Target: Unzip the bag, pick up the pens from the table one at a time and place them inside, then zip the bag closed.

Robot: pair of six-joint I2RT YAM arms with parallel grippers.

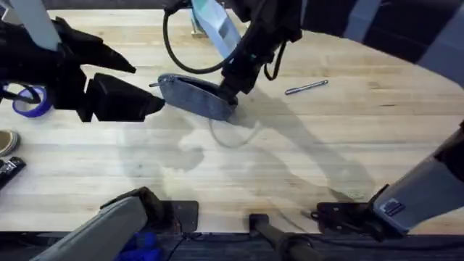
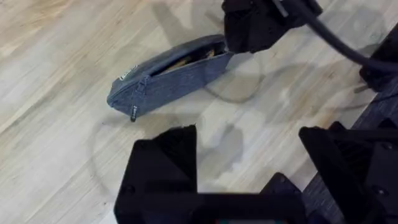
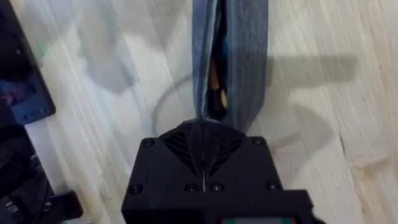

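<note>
The table (image 1: 290,174), a pale butcher-block top, is carrying everything under inspection, and a cable's faint looped shadow is showing on its surface just in front of the bag. The right arm (image 1: 254,36) is reaching across the middle of the table from the far side, with a black cable (image 1: 174,54) looping off it. The left arm (image 1: 43,65) is extending in from the left edge. The bag (image 1: 196,94), a blue-grey denim-like pouch, is being held upright near the centre of the table, between the two grippers. Its zipper is standing partly open along the top, and a brownish interior is showing through the gap in both wrist views. The right gripper (image 1: 230,93) is holding the bag's right end, its fingers drawn together and pinching the fabric there. The left gripper (image 1: 148,105) is hovering just beside the bag's left end, and its jaws are spread wide with nothing between them. A roll of blue tape (image 1: 25,101) is sitting at the table's left edge. The pen (image 1: 306,88), slim and silver-grey, is lying on the bare wood to the right of the bag, well apart from it and untouched.
</note>
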